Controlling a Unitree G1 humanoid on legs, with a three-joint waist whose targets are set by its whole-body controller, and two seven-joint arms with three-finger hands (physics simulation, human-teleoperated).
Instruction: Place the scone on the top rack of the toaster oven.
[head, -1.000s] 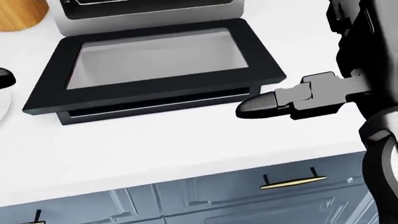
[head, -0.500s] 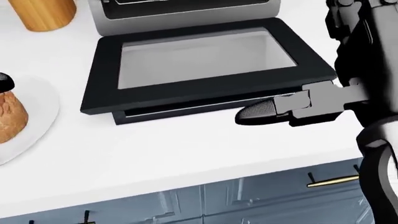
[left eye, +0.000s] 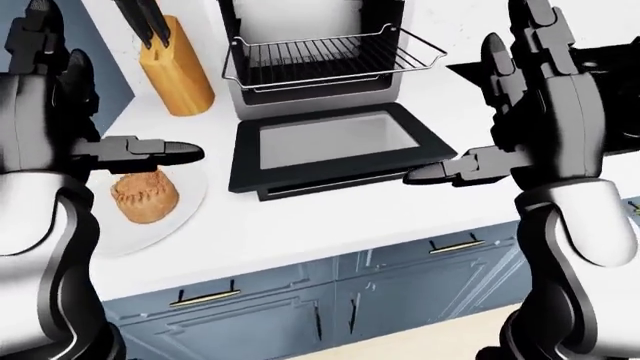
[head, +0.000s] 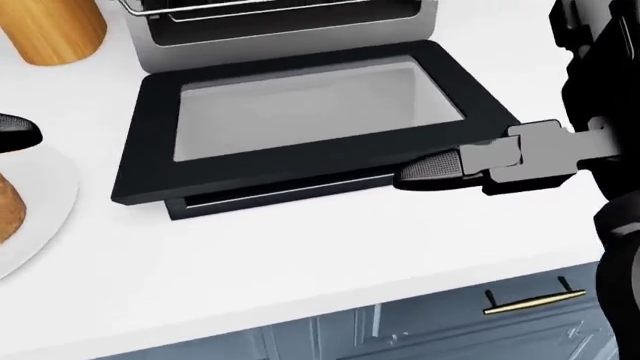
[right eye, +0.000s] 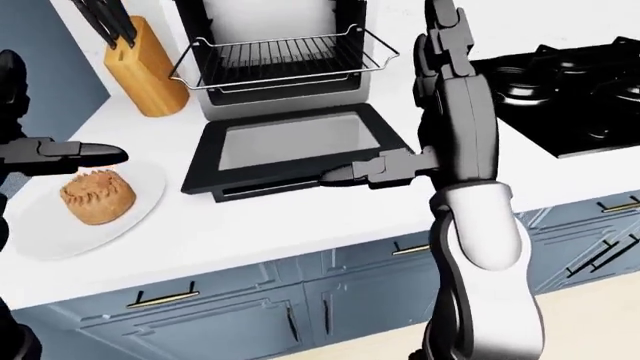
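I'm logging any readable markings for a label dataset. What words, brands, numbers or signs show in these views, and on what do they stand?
None can be read.
toaster oven: no brand or dial markings show on its body, door or rack.
knife block: plain wood, no label.
plate and scone: no print.
cabinet fronts: only handles, no signs.
stove: no marks visible.

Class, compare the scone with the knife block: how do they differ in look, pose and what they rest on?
The scone is squat, rough and crusty brown; the knife block is tall, smooth and honey-coloured. The scone sits on a white plate; the knife block stands straight on the counter. The knife block holds black-handled knives; the scone holds nothing. Both stand left of the toaster oven.
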